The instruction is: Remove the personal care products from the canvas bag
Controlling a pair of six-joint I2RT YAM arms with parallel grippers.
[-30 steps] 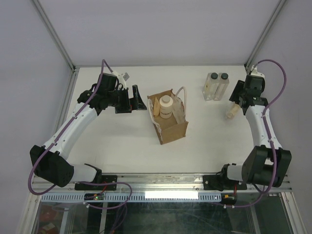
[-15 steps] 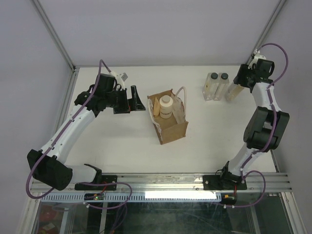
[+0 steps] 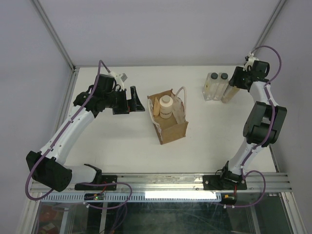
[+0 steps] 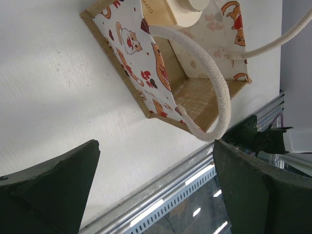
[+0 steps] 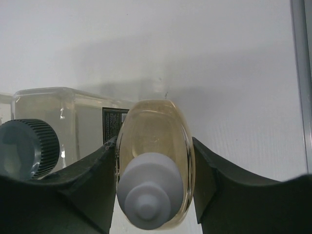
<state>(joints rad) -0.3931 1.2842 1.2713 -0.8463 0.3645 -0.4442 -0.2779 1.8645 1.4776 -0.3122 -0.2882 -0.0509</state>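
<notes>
The canvas bag stands mid-table with its mouth open. A whitish bottle stands inside it. Two clear bottles with black caps stand at the far right. My right gripper is shut on the slim amber bottle and holds it upright just right of them. In the right wrist view the amber bottle with its white cap sits between my fingers, beside a clear bottle. My left gripper is open and empty, left of the bag. The left wrist view shows the bag's patterned panel and a cream handle.
A tan item leans inside the bag beside the whitish bottle. The enclosure's walls meet the table at its far and side edges. A metal rail runs along the near edge.
My right gripper has carried the amber bottle away from me and to the left, turning it upright beside the two clear bottles. The left arm has barely shifted.
</notes>
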